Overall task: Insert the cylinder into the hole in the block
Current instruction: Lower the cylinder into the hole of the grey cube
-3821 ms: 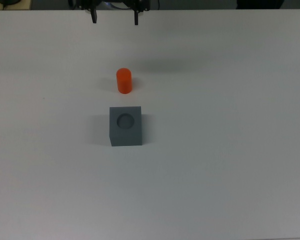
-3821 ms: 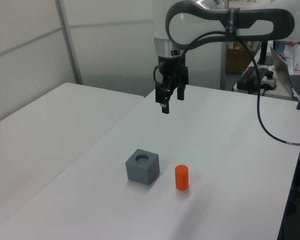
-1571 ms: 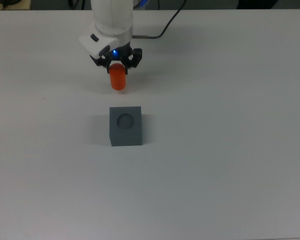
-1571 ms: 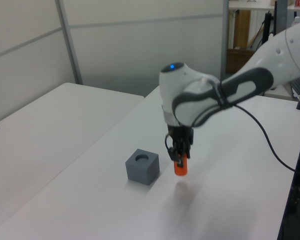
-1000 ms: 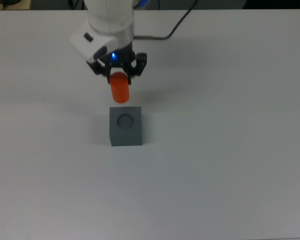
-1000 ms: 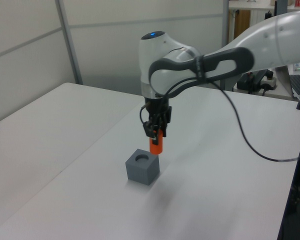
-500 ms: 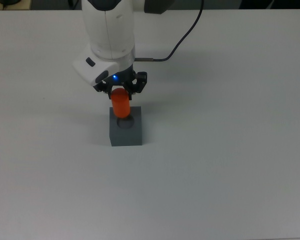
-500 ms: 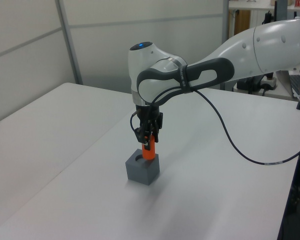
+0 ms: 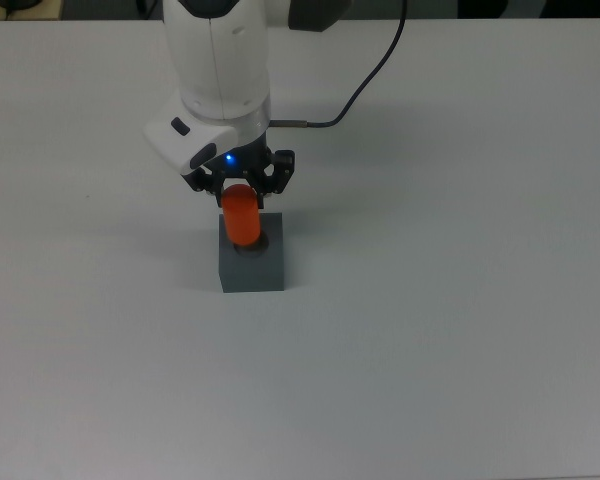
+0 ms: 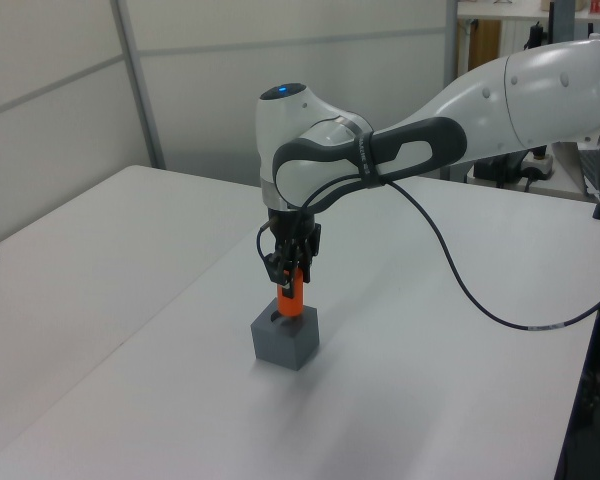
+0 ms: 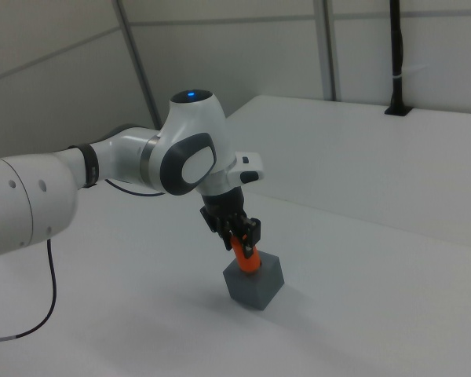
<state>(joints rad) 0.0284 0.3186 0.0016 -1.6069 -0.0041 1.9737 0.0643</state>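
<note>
Now, gripper (image 9: 242,194): clamped on the upper part of the orange cylinder (image 9: 242,220), fingers at its 9 and 3 o'clock in the top view.
Cylinder: upright, hanging at 6 o'clock below the gripper, its lower end at the hole in the block's top.
Block (image 9: 252,267): dark grey cube on the white table (image 9: 460,300), directly beneath the cylinder.
</note>
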